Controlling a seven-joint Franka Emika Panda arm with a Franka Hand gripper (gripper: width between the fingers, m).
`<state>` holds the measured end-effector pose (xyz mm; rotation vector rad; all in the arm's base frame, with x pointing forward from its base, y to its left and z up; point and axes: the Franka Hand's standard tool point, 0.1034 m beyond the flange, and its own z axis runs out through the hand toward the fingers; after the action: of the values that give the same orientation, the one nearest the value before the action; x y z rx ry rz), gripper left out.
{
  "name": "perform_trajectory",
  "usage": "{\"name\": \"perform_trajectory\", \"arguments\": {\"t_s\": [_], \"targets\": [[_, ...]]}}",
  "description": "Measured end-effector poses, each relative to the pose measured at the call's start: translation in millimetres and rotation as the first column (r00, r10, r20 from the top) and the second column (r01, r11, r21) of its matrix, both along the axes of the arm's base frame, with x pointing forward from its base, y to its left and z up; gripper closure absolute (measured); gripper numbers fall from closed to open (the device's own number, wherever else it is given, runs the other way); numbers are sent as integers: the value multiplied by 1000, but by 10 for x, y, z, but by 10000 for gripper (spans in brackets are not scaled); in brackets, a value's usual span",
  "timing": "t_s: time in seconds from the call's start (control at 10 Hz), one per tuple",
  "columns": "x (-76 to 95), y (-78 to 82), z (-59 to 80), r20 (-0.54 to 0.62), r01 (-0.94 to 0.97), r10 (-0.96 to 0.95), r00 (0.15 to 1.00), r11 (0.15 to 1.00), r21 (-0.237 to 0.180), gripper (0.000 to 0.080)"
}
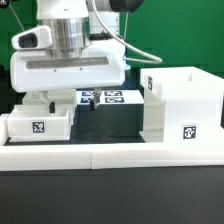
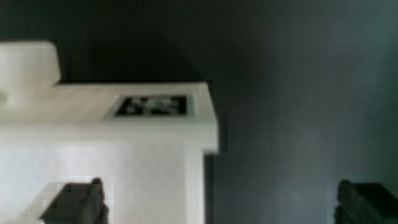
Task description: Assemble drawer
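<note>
I see my fingers [image 2: 71,203] spread wide and holding nothing, poised over the white tray [image 1: 38,125] at the exterior view's left; the tall open box [image 1: 180,95] stands well apart.

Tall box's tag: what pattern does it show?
The tag is black-and-white squares, best in exterior view.

Marker board [image 1: 105,97] flat on dark table [image 1: 112,122], mid-bg; low white border wall [image 1: 120,153] across fg.

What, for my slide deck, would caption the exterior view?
Panda arm's open pincer poised above a white tray, the tall open-topped box to the exterior view's right.
</note>
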<state>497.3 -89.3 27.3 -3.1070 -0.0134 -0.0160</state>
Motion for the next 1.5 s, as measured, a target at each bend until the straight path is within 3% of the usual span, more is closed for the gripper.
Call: {"name": "perform_trajectory", "arguments": {"t_s": [0.4,0.9,1.1,1.3,1.4,1.5], "targets": [[-57,-55,-196,-6,2,-2,1000,1000,-14,150],[-67,5,-219,-11,-5,5,1000,1000,-13,150],[-69,0,-219,-11,-5,4,1000,1000,-13,415],[-69,0,-219,-11,-5,4,1000,1000,-13,415],[-69,0,-219,-11,-5,5,1000,1000,-13,721],[-73,1,-222,-13,-5,5,1000,1000,-13,721]]}}
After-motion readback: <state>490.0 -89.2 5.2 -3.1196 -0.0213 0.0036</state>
